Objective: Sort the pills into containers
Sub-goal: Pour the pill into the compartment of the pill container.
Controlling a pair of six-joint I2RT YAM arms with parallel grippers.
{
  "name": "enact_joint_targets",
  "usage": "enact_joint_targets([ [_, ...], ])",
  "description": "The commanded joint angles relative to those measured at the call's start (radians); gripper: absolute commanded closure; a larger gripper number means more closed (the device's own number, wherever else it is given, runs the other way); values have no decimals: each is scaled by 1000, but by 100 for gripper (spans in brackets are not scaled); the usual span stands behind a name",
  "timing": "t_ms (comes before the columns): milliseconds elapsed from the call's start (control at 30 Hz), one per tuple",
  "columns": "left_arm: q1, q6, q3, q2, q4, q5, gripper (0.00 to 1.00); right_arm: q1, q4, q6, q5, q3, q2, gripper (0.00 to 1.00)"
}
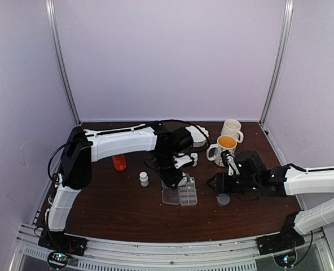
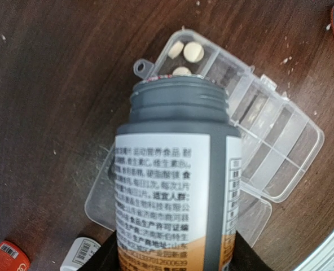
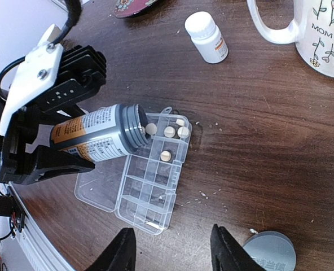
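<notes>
Pouring from the tilted bottle point(image 3: 99, 135), clamped in the left fingers point(image 3: 48, 164), risks overfilling: pills point(image 3: 169, 132) lie in the end cells of the pill box point(image 3: 147, 195) under its mouth, one seemingly at the lip; extras could bounce onto the desk point(image 3: 257, 141). The right fingers point(image 3: 119, 251) hang apart nearby.

Overhead view far, wrist views close, all seemingly share pill box point(image 1: 188, 197)

Your left wrist cam's mostly grey bottle point(image 2: 178, 186), hiding a chunk of the pill box point(image 2: 302, 132), base cut off. From the top you can't make out the pills point(image 2: 193, 52).
</notes>
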Motion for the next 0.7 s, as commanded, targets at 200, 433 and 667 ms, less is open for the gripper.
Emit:
enact_joint_targets([
  [200,3,-21,-44,-55,-9,-57,100,3,-1,-6,21,14,-12,54],
  [433,3,-28,-82,-85,-15,-88,100,3,12,-2,16,7,-8,54],
  [667,6,-32,-105,-111,36,-52,100,4,10,-6,16,13,-5,54],
])
